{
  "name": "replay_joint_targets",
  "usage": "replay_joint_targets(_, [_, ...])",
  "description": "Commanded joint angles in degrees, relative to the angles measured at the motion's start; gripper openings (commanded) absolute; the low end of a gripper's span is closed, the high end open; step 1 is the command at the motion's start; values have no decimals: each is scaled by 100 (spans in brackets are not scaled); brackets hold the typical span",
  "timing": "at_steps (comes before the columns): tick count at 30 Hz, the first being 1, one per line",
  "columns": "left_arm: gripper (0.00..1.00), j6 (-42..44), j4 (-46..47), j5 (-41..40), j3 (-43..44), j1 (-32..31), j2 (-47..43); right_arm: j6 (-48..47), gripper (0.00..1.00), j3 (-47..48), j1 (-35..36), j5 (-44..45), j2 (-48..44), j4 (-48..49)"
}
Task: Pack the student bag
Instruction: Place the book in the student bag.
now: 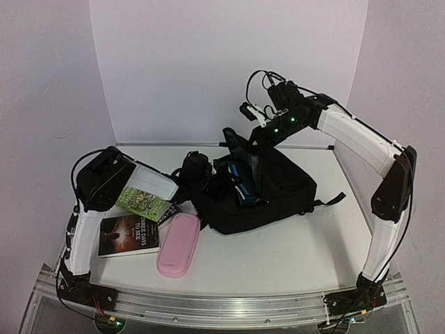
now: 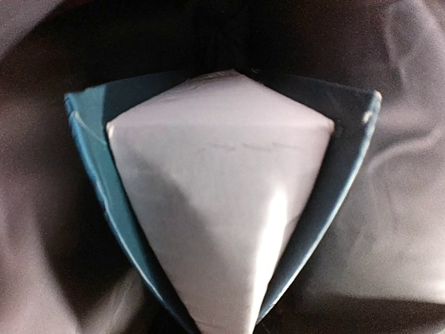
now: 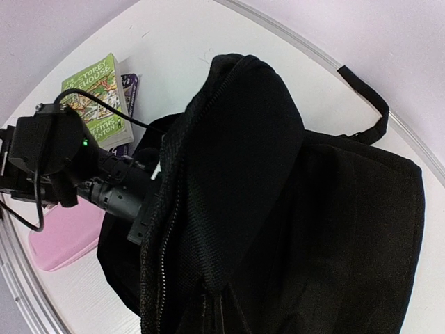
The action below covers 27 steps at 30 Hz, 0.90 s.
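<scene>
1. A dark book (image 1: 128,235) lies flat at the left of the white table (image 1: 292,257).
2. A green book (image 1: 144,202) lies just behind it, and its near edge sits over the dark book's top corner.
3. A pink pencil case (image 1: 179,245) lies just beside the dark book, on its right. Its zip is closed.
4. The left gripper (image 3: 128,202) reaches across the green book and goes into the open mouth of the bag. Its jaws are hidden by the black cloth, so I cannot tell how wide they are.
5. The left wrist view shows a blue book (image 2: 97,174) very close up, end on. Its white pages (image 2: 222,209) sit between the two blue covers, which spread apart a little. Dark cloth is all around it. I cannot tell if the jaws are touching it.
6. The student bag (image 1: 278,191) lies on its side in the middle of the table, a bit toward the back. Its zip is open, and a bit of blue shows in the gap from above.
7. The right gripper (image 1: 252,142) hangs over the back of the bag. Its jaws are closed tight on the bag's top flap and hold it up, so the mouth gapes open.
</scene>
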Motion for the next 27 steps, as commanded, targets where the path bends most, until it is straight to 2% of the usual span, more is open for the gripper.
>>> replay_joint_targets(1, [16,-27,-248,117,1107,-42,543,-41,0,166,-21,-124,-317,239])
replay_joint_targets(4, [23,167,-952,58,1818,-39,803,-57,0,174,-66,-63,-328,234])
replay_joint_targets(9, [57,669,-2158,-178,2362,-50,731,-61,0,172,-282,-61,-422,228])
replay_joint_targets(12, [70,1040,-2752,-520,2314,-49,391,-135,0,102,-370,5,-485,230])
replay_joint_targets(21, [98,1968,-4500,-1453,2455,-64,-409,-204,0,-141,-635,43,-563,244])
replay_joint_targets(24, [100,2307,-5077,-1746,2641,-67,-579,-207,0,-211,-679,43,-581,243])
replay_joint_targets(27, [100,2535,-5197,-1972,2410,-67,-963,-212,0,-241,-749,41,-603,247])
